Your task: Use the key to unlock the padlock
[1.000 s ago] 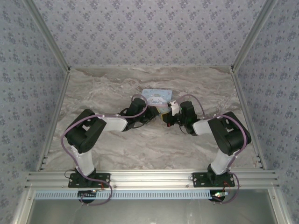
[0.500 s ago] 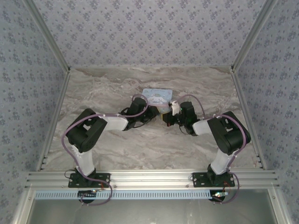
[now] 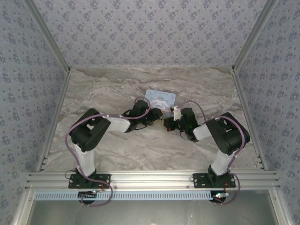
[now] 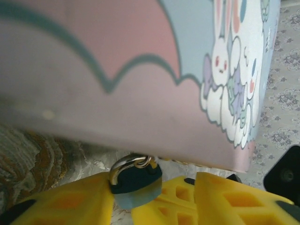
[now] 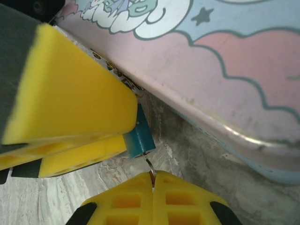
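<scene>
Fingers of the right gripper [image 5: 152,186] are pressing tight together at the bottom centre of the right wrist frame, pinching the thin key [image 5: 148,164]. The key is pointing upward and slightly left, and its tip is meeting the lower end of the blue padlock [image 5: 140,137] just above. How deep it is sitting, I cannot tell.

The padlock's long axis is running almost in line with the key, so the coming move is probably a twist around this line. The left gripper [image 4: 123,198] is opening its yellow fingers around the padlock body, with the silvery shackle [image 4: 125,165] pointing up toward the edge of the tin [image 4: 140,70].

In the top view both forearms are reaching inward and low over the marble table [image 3: 103,89]. The two grippers are meeting nose to nose just below the tin, at the frame centre.
</scene>
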Controlling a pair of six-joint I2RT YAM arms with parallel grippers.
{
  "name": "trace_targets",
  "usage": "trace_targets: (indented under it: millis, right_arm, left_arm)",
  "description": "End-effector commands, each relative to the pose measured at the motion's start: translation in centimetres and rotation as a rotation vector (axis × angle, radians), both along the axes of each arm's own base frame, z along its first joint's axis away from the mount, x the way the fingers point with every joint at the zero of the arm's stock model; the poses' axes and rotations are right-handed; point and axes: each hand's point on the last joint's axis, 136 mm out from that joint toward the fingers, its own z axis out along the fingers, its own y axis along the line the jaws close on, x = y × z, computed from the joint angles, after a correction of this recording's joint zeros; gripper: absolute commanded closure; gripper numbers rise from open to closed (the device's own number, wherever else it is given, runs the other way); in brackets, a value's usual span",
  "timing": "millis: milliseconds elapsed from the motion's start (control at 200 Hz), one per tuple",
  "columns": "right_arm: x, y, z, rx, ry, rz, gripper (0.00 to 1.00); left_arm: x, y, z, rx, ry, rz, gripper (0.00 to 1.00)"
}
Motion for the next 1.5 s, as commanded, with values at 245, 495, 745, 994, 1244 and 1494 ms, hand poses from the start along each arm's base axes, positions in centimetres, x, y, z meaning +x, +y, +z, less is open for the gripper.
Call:
trace_targets:
  millis: [245,495,745,994,1244,1494]
  right_arm:
    - [-0.4,0.6,0.8,0.099,0.168,-0.092,1.00]
    - [-0.4,1.5,1.6,0.170,0.237,-0.111,1.00]
    - [-0.1,2.1,2.7,0.237,0.300,-0.137,1.00]
    - [-0.3,2.4,3.4,0.274,0.375,-0.167,1.00]
    - [-0.4,2.6,3.4,0.310,0.455,-0.190,1.00]
    - [-0.2,2.7,3.9,0.366,0.497,-0.214,1.00]
  left_arm:
    - [-1.0,1.7,0.8,-0.034,0.020,0.059,0.37]
    - [-1.0,1.5,0.5,-0.077,0.044,0.078,0.43]
    - [-0.6,1.5,0.3,-0.084,0.044,0.098,0.53]
    - [-0.4,1.7,-0.3,-0.080,0.048,0.125,0.57]
    - [-0.2,1.9,-0.5,-0.081,0.048,0.138,0.67]
    - [0.2,2.3,-0.9,-0.073,0.041,0.166,0.71]
